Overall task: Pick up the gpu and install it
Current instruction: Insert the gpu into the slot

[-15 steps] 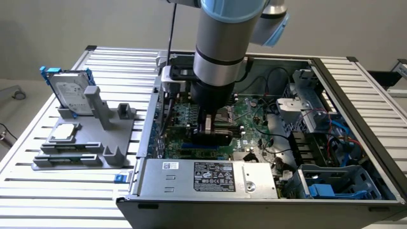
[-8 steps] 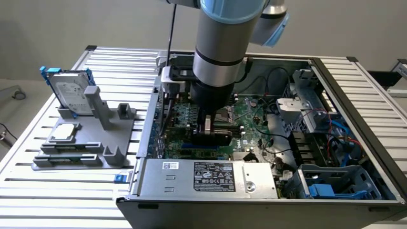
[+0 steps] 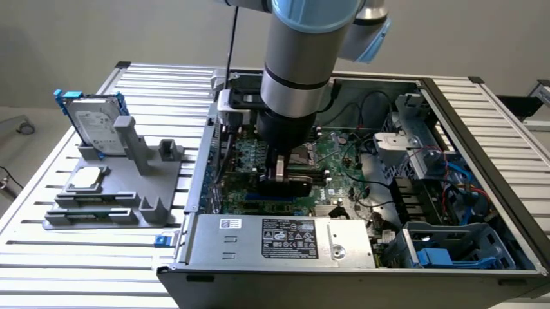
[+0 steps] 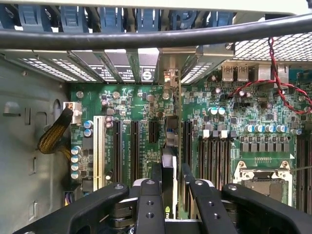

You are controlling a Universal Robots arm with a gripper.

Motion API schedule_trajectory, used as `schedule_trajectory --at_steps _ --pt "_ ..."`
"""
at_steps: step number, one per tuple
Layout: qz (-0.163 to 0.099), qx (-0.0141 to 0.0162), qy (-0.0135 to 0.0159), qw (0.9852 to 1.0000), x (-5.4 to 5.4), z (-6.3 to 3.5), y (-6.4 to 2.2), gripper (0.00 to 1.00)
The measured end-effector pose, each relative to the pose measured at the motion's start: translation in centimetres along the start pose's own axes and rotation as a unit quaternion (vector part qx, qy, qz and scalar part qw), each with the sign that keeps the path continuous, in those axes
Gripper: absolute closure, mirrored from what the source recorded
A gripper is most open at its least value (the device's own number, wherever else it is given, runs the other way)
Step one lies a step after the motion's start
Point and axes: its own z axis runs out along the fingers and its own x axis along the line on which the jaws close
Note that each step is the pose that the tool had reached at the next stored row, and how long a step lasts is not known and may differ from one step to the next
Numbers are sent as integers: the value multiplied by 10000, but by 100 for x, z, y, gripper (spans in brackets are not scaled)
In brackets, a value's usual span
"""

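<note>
The gpu [image 4: 168, 158] stood on edge, clamped between the fingers of the gripper [image 4: 170, 175]. We saw it held inside the open computer case [image 3: 344, 290], just above the motherboard's [image 4: 126, 97] expansion slots, at the centre of the exterior view.

gpu [image 4: 168, 153] upright, edge-on, thin dark card with green board, clamped in end effector [image 4: 170, 169] over motherboard slots [image 4: 134, 146].
</note>
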Motion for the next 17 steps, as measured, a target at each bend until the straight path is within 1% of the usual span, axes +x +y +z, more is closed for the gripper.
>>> schedule_trajectory --at_steps 4,6,10,17 --pt "2 -50 0 10000 3 0 -1 74" --pt "3 -64 0 10000 7 0 -1 74" --pt "5 -83 1 10000 16 -3 -16 74" --pt "5 -93 0 10000 23 5 -25 74"
